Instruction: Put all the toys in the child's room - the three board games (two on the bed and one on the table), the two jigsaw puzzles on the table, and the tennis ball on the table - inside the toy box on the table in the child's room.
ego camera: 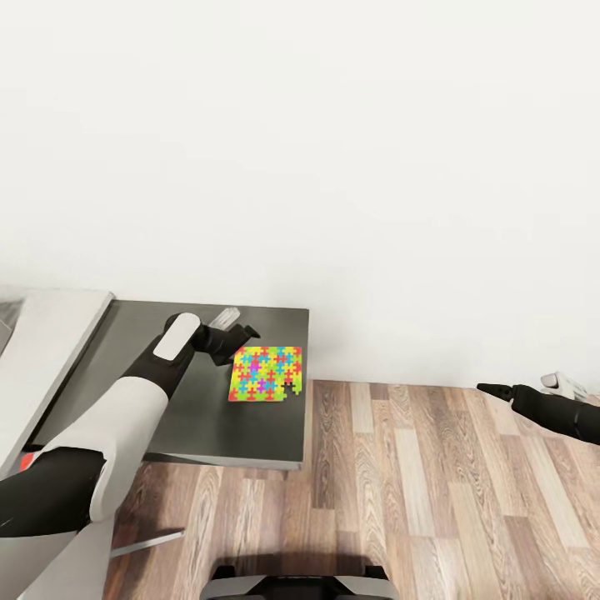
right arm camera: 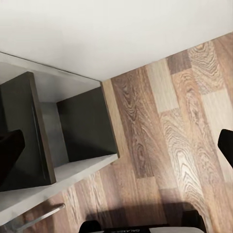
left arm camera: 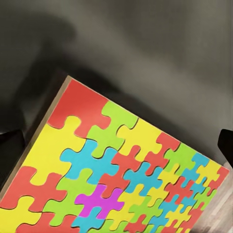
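A jigsaw puzzle (ego camera: 267, 373) of bright red, yellow, green and blue pieces lies flat near the right edge of the dark table (ego camera: 208, 425). My left gripper (ego camera: 240, 340) hovers just behind the puzzle's far left corner. In the left wrist view the puzzle (left arm camera: 111, 170) is close below, and the open left gripper (left arm camera: 116, 145) has its dark fingertips (left arm camera: 9, 145) wide apart with nothing between them. My right gripper (ego camera: 493, 388) hangs over the floor well to the right of the table. It is open (right arm camera: 116, 148) and holds nothing.
A white wall rises right behind the table. A light grey surface (ego camera: 50, 333) adjoins the table on the left. Wood floor (ego camera: 433, 483) spreads to the right and front. My base (ego camera: 292, 583) is at the bottom edge. The table's side (right arm camera: 82, 126) appears in the right wrist view.
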`<state>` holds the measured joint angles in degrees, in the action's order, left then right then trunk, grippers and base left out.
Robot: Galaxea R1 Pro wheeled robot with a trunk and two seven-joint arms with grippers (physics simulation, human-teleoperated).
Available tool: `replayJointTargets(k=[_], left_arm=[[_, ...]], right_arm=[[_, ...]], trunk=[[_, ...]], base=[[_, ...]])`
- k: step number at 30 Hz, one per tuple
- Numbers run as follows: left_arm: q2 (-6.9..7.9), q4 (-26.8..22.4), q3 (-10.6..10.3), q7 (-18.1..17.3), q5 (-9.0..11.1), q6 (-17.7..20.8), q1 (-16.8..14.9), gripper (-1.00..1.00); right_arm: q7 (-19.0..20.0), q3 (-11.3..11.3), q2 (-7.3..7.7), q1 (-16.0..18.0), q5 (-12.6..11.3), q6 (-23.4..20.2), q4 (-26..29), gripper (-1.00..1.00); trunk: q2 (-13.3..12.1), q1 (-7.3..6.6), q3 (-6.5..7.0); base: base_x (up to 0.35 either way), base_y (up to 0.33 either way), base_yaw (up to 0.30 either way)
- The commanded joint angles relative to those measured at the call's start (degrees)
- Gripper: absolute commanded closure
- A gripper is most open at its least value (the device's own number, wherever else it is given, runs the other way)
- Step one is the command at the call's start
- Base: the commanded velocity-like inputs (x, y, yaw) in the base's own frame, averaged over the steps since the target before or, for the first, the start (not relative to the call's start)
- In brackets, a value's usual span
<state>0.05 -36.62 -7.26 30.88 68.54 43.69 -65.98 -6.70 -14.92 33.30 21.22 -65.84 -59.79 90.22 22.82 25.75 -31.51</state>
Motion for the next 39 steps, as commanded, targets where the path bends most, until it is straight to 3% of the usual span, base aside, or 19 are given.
replayJointTargets(k=[1, 9, 23, 39], left_arm=[[0.01, -0.1, -0.1, 0.6, 0.5, 0.0, 0.0, -1.0], [-0.04, -0.2, -0.1, 0.5, 0.5, 0.0, 0.0, -1.0], [0.05, -0.2, -0.1, 0.5, 0.5, -0.1, 0.0, -1.0], [0.11, -0.2, 0.0, 0.5, 0.5, -0.1, 0.6, -1.0]], right_arm=[[-0.6, 0.0, 0.01, 0.0, -0.6, -0.2, 0.0, -1.0], [-0.6, 0.0, 0.01, 0.0, -0.6, -0.2, 0.0, -1.0], [-0.6, 0.0, 0.01, 0.0, -0.6, -0.2, 0.0, -1.0], [-0.6, 0.0, 0.01, 0.0, -0.6, -0.2, 0.0, -1.0]], trunk=[[0.1, 0.03, -0.08], [0.1, 0.03, -0.08], [0.1, 0.03, -0.08], [0.1, 0.03, -0.08]], base=[[-0.005, -0.01, 0.0], [-0.002, -0.005, -0.026], [0.0, 0.0, -0.197], [-0.023, 0.0, -0.026]])
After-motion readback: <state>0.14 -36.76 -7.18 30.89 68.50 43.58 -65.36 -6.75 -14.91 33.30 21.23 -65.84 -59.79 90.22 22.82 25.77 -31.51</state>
